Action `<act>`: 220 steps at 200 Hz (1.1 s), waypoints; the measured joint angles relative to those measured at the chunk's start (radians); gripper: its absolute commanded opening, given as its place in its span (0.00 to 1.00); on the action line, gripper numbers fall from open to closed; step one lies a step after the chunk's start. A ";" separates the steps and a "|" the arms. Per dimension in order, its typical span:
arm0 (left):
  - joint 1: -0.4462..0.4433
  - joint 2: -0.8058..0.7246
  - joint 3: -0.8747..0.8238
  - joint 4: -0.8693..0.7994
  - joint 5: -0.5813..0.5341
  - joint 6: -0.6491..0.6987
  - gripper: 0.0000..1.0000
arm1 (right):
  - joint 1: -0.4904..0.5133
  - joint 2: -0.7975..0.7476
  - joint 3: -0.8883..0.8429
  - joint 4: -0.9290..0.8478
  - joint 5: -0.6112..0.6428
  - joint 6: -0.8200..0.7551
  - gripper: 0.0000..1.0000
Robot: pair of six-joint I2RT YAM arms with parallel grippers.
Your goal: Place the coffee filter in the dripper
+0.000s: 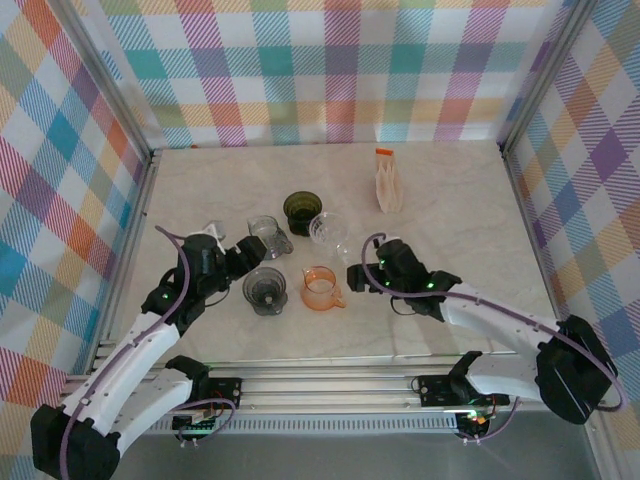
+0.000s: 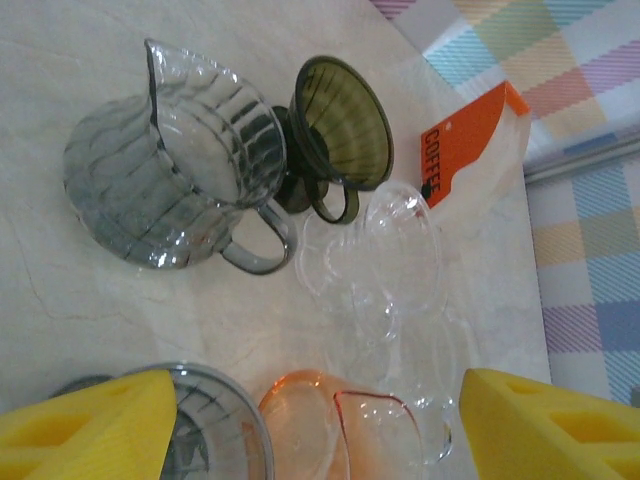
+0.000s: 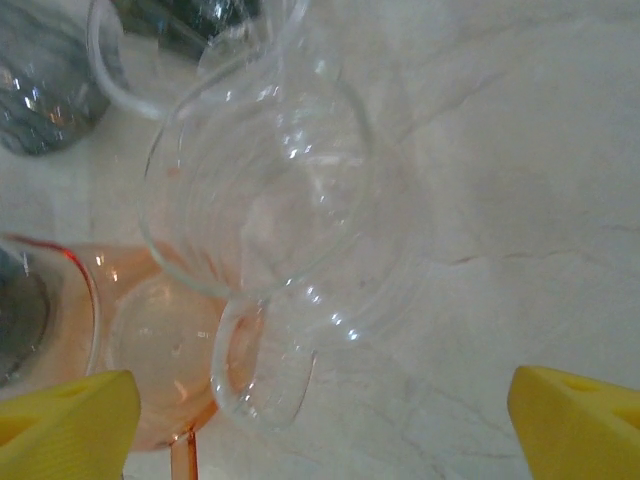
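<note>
Marbled tabletop is carrying the coffee filter pack toward the upper right of the top view, well apart from both grippers. The left gripper and right gripper are both gaping wide, grasping nothing, and are flanking the orange pitcher near mid-frame.
</note>
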 measured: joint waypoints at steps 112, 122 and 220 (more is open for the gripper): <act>-0.014 -0.013 -0.045 -0.054 0.008 -0.002 0.83 | 0.071 0.174 0.062 -0.017 0.094 0.025 0.48; -0.014 -0.012 -0.045 -0.053 0.013 -0.004 0.83 | 0.072 0.179 0.064 -0.019 0.095 0.026 0.44; -0.042 0.016 -0.045 -0.051 0.027 -0.008 0.83 | 0.072 0.191 0.100 -0.090 0.199 0.026 0.17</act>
